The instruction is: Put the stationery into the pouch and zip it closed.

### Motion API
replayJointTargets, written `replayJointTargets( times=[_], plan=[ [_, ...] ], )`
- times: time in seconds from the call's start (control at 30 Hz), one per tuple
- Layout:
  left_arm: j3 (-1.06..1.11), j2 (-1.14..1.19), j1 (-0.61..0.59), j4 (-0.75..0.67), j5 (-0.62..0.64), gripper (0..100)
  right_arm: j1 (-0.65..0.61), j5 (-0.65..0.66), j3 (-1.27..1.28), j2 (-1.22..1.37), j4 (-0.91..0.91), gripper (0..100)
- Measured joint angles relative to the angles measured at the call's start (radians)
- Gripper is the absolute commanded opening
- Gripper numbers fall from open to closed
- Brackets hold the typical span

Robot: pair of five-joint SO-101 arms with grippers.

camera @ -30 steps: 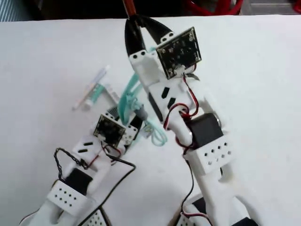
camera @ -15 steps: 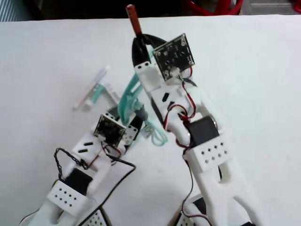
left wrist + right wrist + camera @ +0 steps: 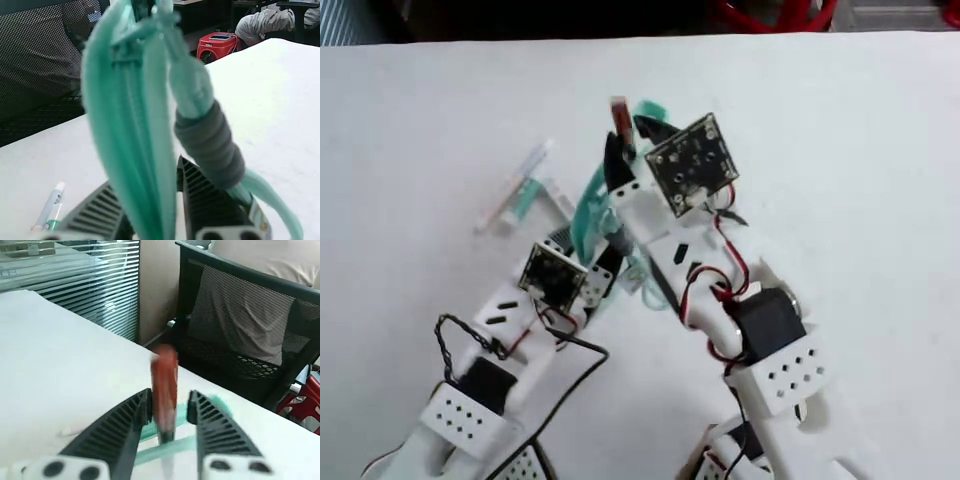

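Observation:
The teal pouch point(image 3: 588, 205) stands on its edge at the table's middle, with my left gripper point(image 3: 588, 250) shut on its lower end. In the left wrist view the pouch point(image 3: 135, 125) rises between the black fingers point(image 3: 205, 200), and a grey sleeve point(image 3: 210, 142) on its teal cord leans beside it. My right gripper point(image 3: 632, 140) hangs over the pouch's far end, open around a red pen point(image 3: 618, 112). In the right wrist view the red pen point(image 3: 164, 385) stands upright between the fingers point(image 3: 125, 425), with teal pouch fabric point(image 3: 212, 401) just beyond.
A clear pen and a teal pen point(image 3: 515, 190) lie side by side on the white table point(image 3: 840, 120), left of the pouch; the teal one point(image 3: 50, 207) also appears in the left wrist view. Mesh chairs stand past the far edge.
My right arm has drawn back from the table's far edge toward the pouch, carrying the red pen, which is now over the pouch's far end. The left arm has kept still.

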Motion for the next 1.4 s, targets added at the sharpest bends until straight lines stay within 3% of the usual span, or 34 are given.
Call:
replayJointTargets(
  times=[0.27, 0.4, 0.63, 0.9, 1.03, 1.4],
  plan=[
    [0.000, 0.000, 0.000, 0.000, 0.000, 11, -0.012, 0.000, -0.180, 0.000, 0.176, 19.9],
    [0.000, 0.000, 0.000, 0.000, 0.000, 11, 0.074, -0.002, -0.293, 0.014, 0.163, 19.9],
    [0.000, 0.000, 0.000, 0.000, 0.000, 11, 0.175, -0.002, -0.454, 0.278, 0.166, 19.8],
    [0.000, 0.000, 0.000, 0.000, 0.000, 11, 0.173, -0.002, -0.698, 0.548, 0.408, 12.5],
    [0.000, 0.000, 0.000, 0.000, 0.000, 11, 0.183, -0.002, -0.732, 0.586, 0.497, 13.6],
    [0.000, 0.000, 0.000, 0.000, 0.000, 11, 0.230, -0.002, -0.740, 0.620, 0.483, 15.5]
  ],
)
